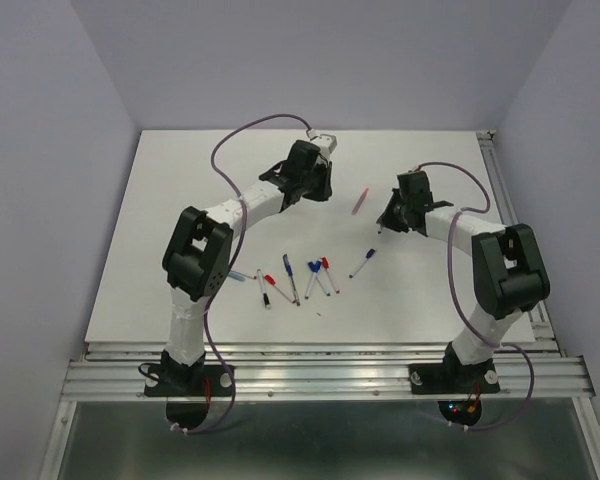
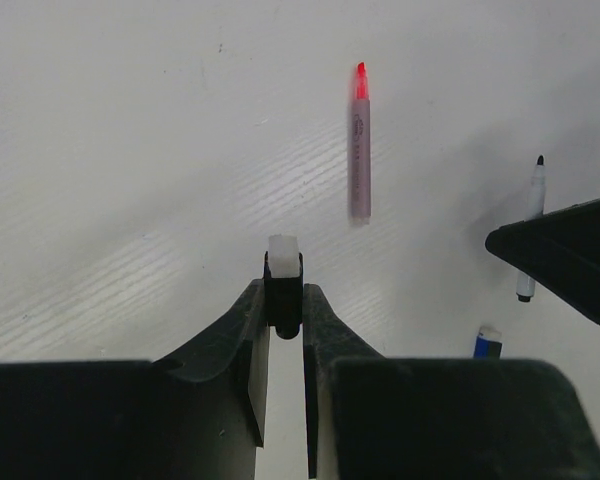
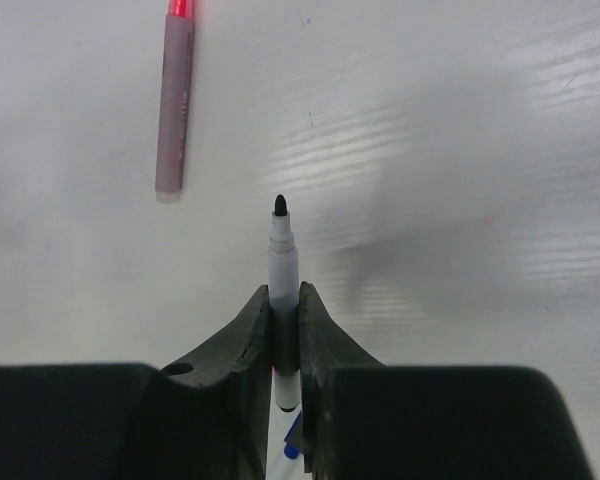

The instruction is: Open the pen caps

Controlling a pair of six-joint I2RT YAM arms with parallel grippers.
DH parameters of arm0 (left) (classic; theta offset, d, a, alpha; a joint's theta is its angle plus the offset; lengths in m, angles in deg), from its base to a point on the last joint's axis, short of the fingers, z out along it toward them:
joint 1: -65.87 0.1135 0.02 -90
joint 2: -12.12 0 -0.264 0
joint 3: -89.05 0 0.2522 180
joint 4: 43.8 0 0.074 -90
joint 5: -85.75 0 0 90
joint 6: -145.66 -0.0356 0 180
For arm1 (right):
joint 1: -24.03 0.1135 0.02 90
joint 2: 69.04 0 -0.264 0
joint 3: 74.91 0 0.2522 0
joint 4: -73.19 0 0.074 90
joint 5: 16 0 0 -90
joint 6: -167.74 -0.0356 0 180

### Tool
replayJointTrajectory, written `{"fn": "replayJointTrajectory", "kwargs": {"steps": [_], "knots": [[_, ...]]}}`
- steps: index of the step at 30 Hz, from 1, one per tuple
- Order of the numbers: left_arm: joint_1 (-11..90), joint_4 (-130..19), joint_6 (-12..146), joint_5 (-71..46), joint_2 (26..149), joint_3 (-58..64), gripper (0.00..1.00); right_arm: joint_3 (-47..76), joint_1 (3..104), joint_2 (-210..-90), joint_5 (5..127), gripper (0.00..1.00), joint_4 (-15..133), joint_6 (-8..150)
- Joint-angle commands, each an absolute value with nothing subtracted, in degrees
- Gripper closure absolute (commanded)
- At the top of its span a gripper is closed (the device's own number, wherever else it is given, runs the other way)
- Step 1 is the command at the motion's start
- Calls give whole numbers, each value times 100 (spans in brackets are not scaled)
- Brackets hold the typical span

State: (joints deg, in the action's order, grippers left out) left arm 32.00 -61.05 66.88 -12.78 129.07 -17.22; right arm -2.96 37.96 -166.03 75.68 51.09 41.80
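Black against white, pinching a short black pen cap (image 2: 283,285) in the left gripper (image 2: 283,310), jaws narrowed tight onto it, showing clearly only from the left wrist. Clamping a bare black-tipped pen (image 3: 281,255) by its barrel in the right gripper (image 3: 284,305), jaws almost fully closed, tip pointing away. Appearing together from above alone: lying loose near the arm bases, several pens (image 1: 290,282) wearing red and blue caps (image 1: 325,263). Resting between the grippers on the white table (image 1: 180,200) — a pink pen (image 1: 358,202); enclosing everything, pale lilac walls (image 1: 330,60).
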Motion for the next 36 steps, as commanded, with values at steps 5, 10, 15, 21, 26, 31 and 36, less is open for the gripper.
{"fn": "replayJointTrajectory", "kwargs": {"steps": [5, 10, 15, 21, 26, 31, 36], "knots": [[3159, -5985, 6576, -1005, 12506, -1594, 100, 634, 3783, -17485, 7612, 85, 5364, 3740], [3124, -5994, 6612, -1084, 12427, -1559, 100, 1109, 3827, -17969, 7497, 78, 5161, 3599], [3036, -6029, 6594, -794, 12313, -1489, 100, 1197, 3836, -18110, 7638, 69, 4994, 3512], [2834, -6125, 6629, -662, 12190, -1480, 100, 1110, 3836, -17856, 7603, 57, 4783, 3555], [2519, -6134, 6629, -540, 12137, -1453, 100, 706, 3835, -16822, 7970, 38, 4818, 3652], [2219, -6134, 6752, -530, 12181, -1550, 100, 267, 3827, -15563, 8490, 6, 4600, 3801], [1982, -6126, 6928, -644, 12374, -1831, 100, -296, 3827, -14140, 9497, 0, 4072, 3416]]}}
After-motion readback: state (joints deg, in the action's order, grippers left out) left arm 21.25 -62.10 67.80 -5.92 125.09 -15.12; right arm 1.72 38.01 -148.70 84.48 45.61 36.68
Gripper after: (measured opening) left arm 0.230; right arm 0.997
